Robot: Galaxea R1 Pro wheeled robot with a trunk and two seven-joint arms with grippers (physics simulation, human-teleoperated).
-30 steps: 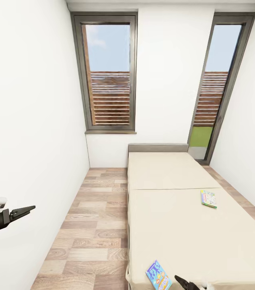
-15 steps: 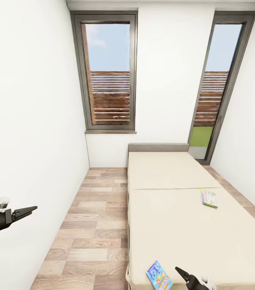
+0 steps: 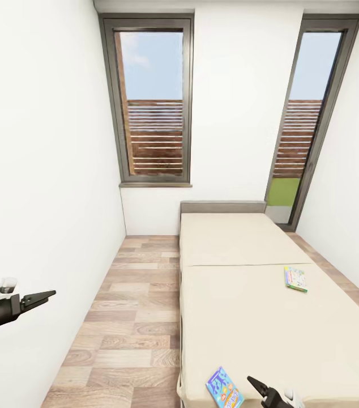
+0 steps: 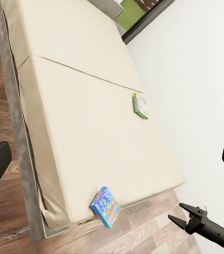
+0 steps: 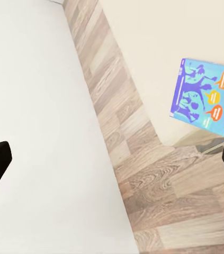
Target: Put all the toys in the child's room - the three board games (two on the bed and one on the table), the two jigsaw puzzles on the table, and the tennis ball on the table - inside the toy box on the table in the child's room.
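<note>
My right pincer (image 3: pixel 257 386), its fingers spread and empty, hung just beside the blue game box (image 3: pixel 223 389) at the bed's (image 3: pixel 247 317) near corner. I judged fetching it came first, needing a short reach across.

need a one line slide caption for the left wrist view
Beige bed on wood floor, blue board game at its near corner, pale green-edged board game farther up, right hand nearby.

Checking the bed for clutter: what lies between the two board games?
Only bare mattress separates the blue board game from the pale green-edged one, seen in head and left wrist views.
</note>
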